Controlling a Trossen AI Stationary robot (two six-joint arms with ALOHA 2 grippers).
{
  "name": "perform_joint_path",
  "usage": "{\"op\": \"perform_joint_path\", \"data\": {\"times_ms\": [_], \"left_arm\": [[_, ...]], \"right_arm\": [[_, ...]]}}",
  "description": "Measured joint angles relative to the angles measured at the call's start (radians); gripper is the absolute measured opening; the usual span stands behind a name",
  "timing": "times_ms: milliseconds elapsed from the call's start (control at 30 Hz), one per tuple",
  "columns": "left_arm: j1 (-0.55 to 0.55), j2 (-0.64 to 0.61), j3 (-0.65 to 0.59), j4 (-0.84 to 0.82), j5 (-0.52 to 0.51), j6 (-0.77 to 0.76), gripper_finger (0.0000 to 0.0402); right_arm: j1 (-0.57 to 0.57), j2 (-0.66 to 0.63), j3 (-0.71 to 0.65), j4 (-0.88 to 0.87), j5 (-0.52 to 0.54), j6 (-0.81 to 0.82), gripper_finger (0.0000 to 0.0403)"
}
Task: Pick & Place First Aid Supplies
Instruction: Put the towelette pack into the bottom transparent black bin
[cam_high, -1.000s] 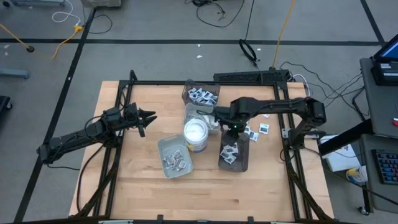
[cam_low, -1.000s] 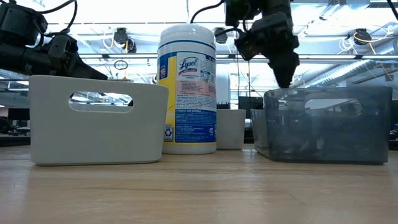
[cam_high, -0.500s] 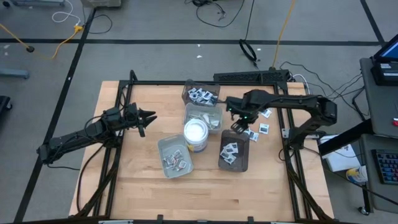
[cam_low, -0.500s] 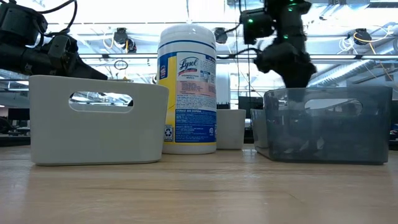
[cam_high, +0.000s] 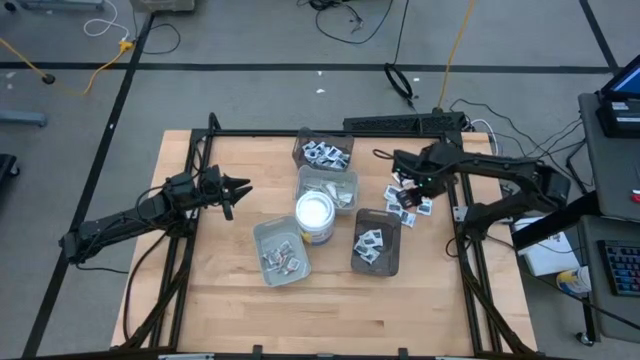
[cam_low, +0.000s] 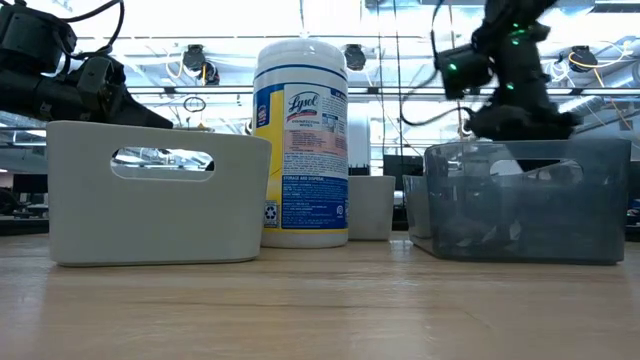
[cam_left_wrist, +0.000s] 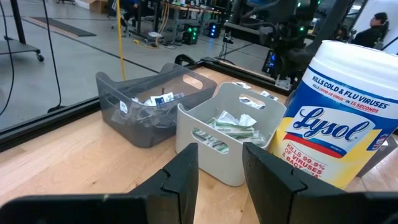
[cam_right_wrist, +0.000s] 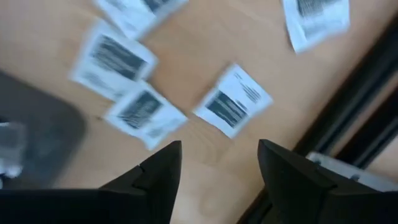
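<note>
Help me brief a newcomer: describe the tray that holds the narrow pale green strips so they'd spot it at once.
Find the tall white Lysol tub at the table's centre. The light grey tray stands right behind it, between the tub and the dark translucent tray at the table's far edge. Alone among the four trays, it holds narrow pale green strips, not square white packets.

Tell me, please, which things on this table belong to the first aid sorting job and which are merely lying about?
Job:
- loose square packets on the wood under the right gripper, jaws open
- packets in the dark tray
- green-white strips in the grey tray

Lying about:
- Lysol tub
- left gripper, waiting at the table's left, empty
</note>
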Motion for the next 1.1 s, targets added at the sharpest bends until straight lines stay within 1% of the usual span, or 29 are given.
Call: {"op": "perform_joint_path", "data": {"times_ms": [133,200,300,433,633,767,867,967,1033,1100], "left_arm": [[0.0,0.0,0.0,0.0,0.0,0.0,0.0129],[0.0,0.0,0.0,0.0,0.0,0.0,0.0129],[0.0,0.0,0.0,0.0,0.0,0.0,0.0129],[0.0,0.0,0.0,0.0,0.0,0.0,0.0129],[0.0,0.0,0.0,0.0,0.0,0.0,0.0129],[0.0,0.0,0.0,0.0,0.0,0.0,0.0129],[0.0,0.0,0.0,0.0,0.0,0.0,0.0129],[0.0,0.0,0.0,0.0,0.0,0.0,0.0129],[0.0,0.0,0.0,0.0,0.0,0.0,0.0129],[0.0,0.0,0.0,0.0,0.0,0.0,0.0129]], "right_arm": [[-0.038,-0.035,-0.101,0.006,-0.007,0.076,0.0212],[-0.05,-0.042,-0.151,0.021,-0.039,0.099,0.0212],[-0.061,-0.044,-0.224,0.083,-0.059,0.112,0.0209],[-0.066,-0.043,-0.29,0.193,-0.055,0.13,0.0206],[-0.084,0.0,-0.317,0.348,-0.054,0.142,0.0204],[-0.108,0.04,-0.318,0.356,-0.056,0.147,0.0199],[-0.121,0.055,-0.315,0.357,-0.079,0.121,0.0195],[-0.129,0.063,-0.315,0.36,-0.08,0.087,0.0176],[-0.134,0.064,-0.315,0.359,-0.08,0.065,0.0148],[-0.139,0.065,-0.316,0.36,-0.079,0.048,0.0109]]}}
